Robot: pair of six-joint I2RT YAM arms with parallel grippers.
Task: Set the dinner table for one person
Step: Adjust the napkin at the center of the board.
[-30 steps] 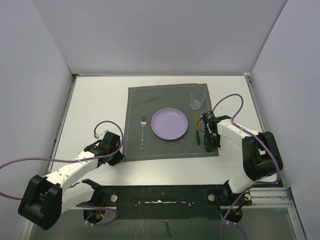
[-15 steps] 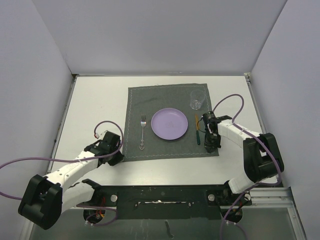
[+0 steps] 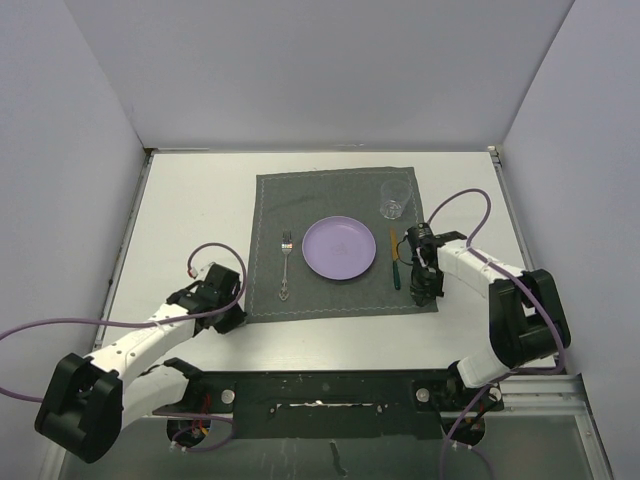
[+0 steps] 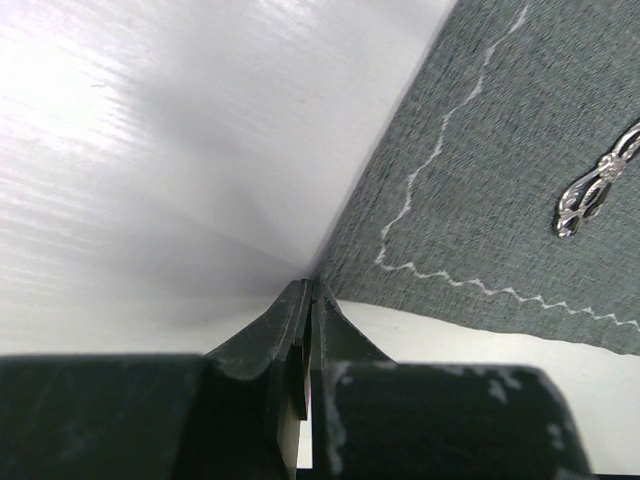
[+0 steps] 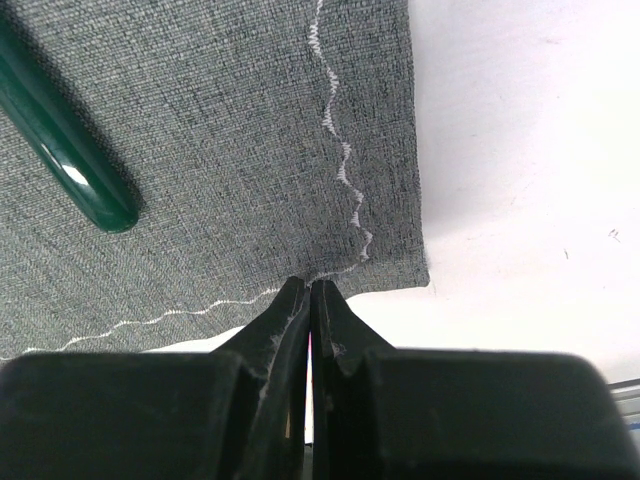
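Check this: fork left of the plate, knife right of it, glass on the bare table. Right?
No: the top view shows the glass on the placemat, at its far right corner. The fork left of the plate and knife right of it are correct.

Bright, even light; the dinner table [image 4: 150, 120] glares, seemingly blurred close-up.

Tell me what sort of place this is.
Probably a robot test cell, not a home: plain panels box in the dinner table, the left arm and right arm are bolted to a black rail at its near edge, and one plate sits on a grey placemat.
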